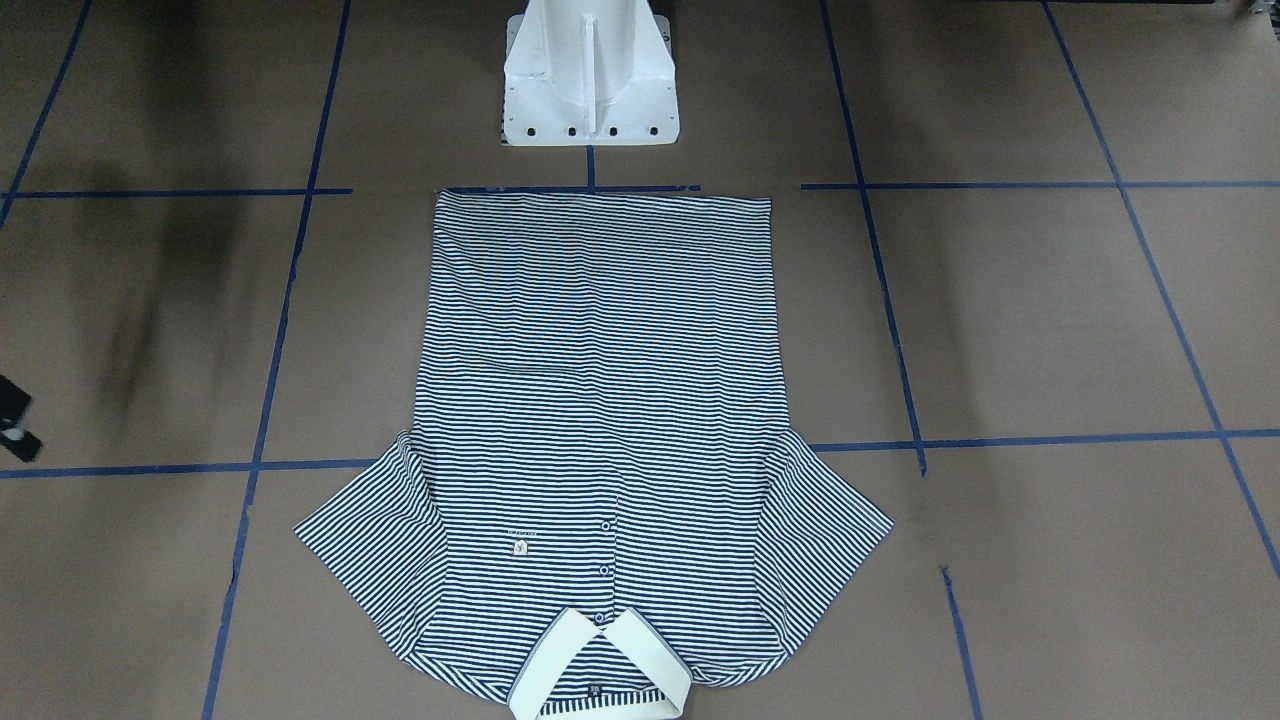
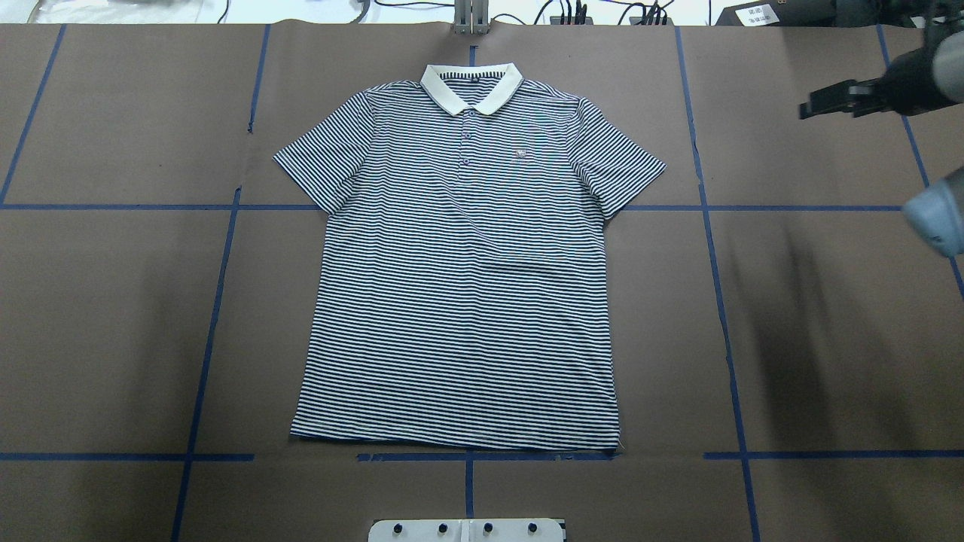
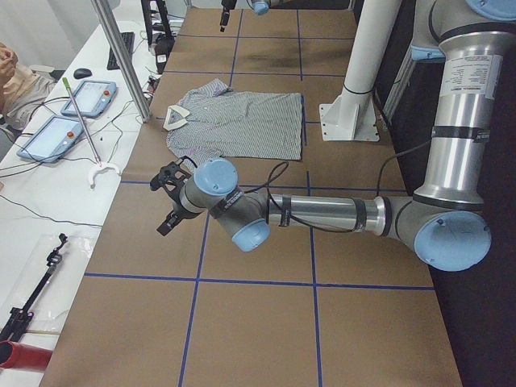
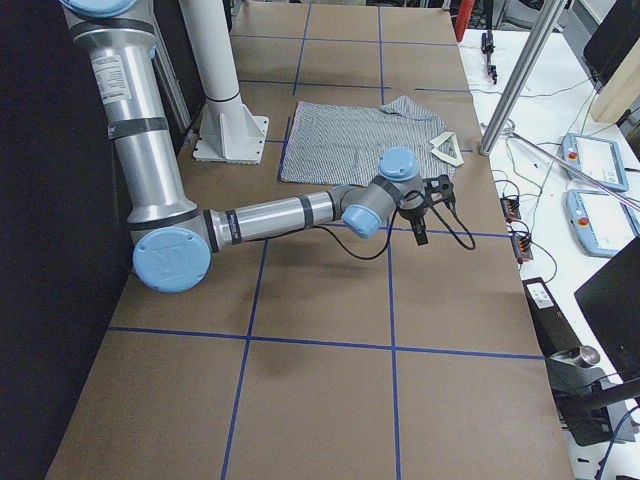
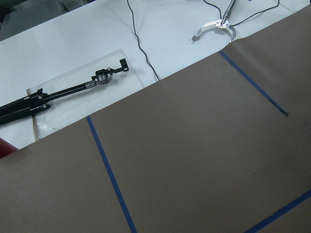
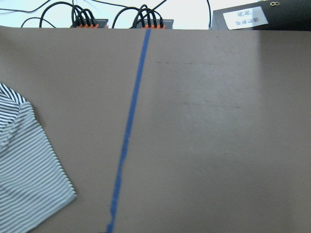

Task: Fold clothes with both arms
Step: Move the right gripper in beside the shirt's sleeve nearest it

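Observation:
The striped polo shirt (image 2: 459, 286) lies flat and face up in the middle of the table, collar (image 2: 471, 84) at the far edge, both sleeves spread out. It also shows in the front-facing view (image 1: 600, 400). My right gripper (image 2: 807, 109) hovers off to the shirt's right, level with the collar, clear of the cloth; its two black fingers look apart and hold nothing. The right wrist view shows only a sleeve tip (image 6: 24, 170). My left gripper (image 3: 167, 201) shows only in the exterior left view, well left of the shirt; I cannot tell whether it is open.
The white pedestal base (image 1: 590, 80) stands at the shirt's hem side. Blue tape lines (image 2: 211, 331) grid the brown table. A white bench beyond the far edge holds tablets (image 3: 72, 113), cables and a black tool (image 5: 63, 94). A metal pole (image 3: 121, 56) rises near the collar.

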Controlling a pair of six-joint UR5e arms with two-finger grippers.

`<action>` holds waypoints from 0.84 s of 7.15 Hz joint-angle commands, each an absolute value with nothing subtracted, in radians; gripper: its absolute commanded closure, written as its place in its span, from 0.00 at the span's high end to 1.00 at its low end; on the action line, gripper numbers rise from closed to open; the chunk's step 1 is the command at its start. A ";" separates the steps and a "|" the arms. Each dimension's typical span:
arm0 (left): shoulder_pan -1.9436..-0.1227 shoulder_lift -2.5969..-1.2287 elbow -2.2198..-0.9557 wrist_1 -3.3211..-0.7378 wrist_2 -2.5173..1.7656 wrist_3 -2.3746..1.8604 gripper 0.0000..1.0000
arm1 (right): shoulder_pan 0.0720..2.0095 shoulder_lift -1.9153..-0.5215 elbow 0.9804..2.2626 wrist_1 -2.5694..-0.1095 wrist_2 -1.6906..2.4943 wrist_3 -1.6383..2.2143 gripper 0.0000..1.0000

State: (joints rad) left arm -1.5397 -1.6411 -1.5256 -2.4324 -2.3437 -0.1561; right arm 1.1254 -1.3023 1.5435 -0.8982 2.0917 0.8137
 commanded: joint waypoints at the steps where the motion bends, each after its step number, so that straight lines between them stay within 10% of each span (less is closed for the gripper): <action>1: -1.534 -1.641 -1.526 -2.448 -2.347 -0.164 1.00 | 0.906 -1.125 1.418 -0.867 1.843 1.081 0.71; 6: -1.534 -1.637 -1.522 -2.473 -2.344 -0.163 1.00 | 0.808 -1.083 1.302 -0.870 1.724 1.098 0.63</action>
State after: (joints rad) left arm -1.5340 -1.6378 -1.5220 -2.4725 -2.3440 -0.1622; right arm 0.8192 -1.0806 1.3104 -0.8675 1.7345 1.1016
